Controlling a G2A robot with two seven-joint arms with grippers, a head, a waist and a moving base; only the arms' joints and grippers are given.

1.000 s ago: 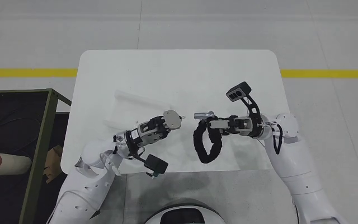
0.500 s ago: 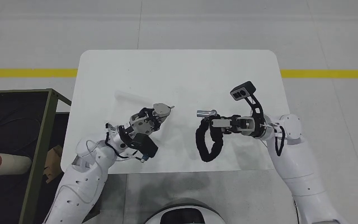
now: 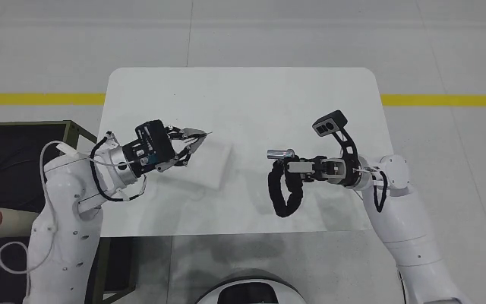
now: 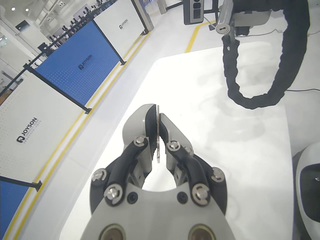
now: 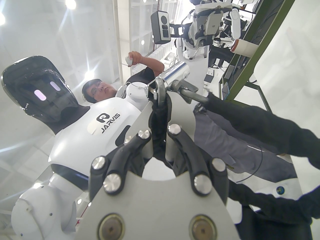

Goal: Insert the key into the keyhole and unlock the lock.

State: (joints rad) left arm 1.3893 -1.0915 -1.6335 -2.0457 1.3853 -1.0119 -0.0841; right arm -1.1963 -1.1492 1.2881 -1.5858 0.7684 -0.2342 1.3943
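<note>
Hanging over the white table (image 3: pixel 304 91), the black cable lock (image 3: pixel 282 199) is clamped by the right gripper (image 3: pixel 295 169), with the keyhole (image 4: pixel 223 28) of its silver cylinder facing the left gripper (image 3: pixel 191 141), well apart. That gripper pinches the flat key (image 4: pixel 158 128) edge-on, its blade running along the fingers and pointing toward the lock.
</note>
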